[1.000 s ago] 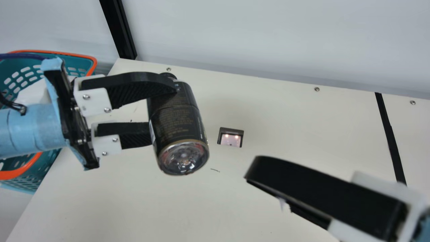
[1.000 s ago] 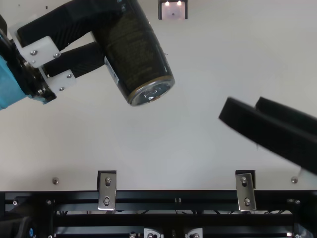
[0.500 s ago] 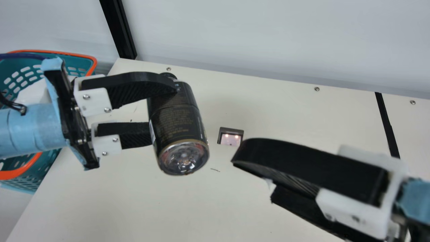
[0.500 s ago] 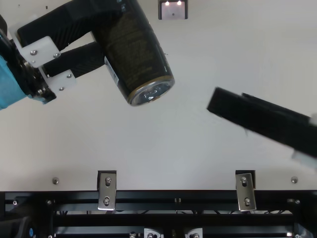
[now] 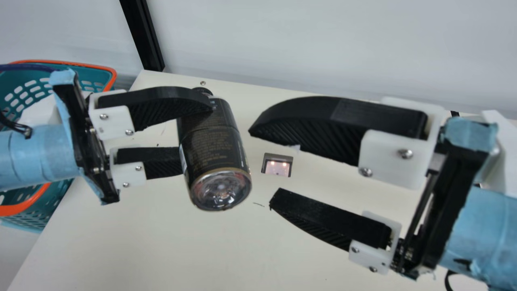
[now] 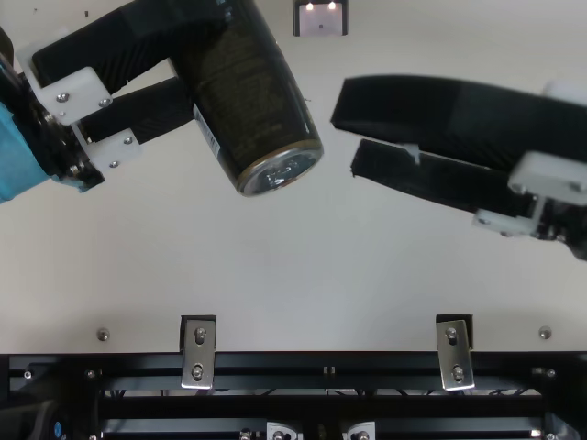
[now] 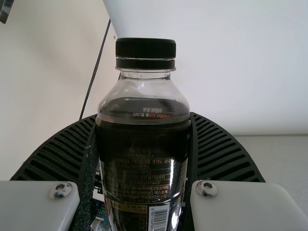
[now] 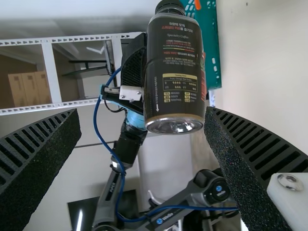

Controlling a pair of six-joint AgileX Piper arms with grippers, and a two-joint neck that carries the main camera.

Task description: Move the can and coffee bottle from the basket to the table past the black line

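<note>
Main view, coffee bottle (image 5: 212, 141), long axis tilted, base (image 5: 221, 190) nearer, cap (image 5: 203, 91) farther

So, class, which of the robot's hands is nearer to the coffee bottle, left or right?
Left. The left hand grips the coffee bottle; the right hand, open, points at it from the robot's right, short of touching.

Basket (image 5: 110, 79): left of table (image 5: 121, 250).
Coffee bottle (image 5: 218, 149): over table, in left gripper (image 5: 197, 135), tilted.
Right gripper (image 5: 260, 166): over table, right of coffee bottle, apart from it.
Post (image 5: 141, 38): at table's far left corner.
</note>
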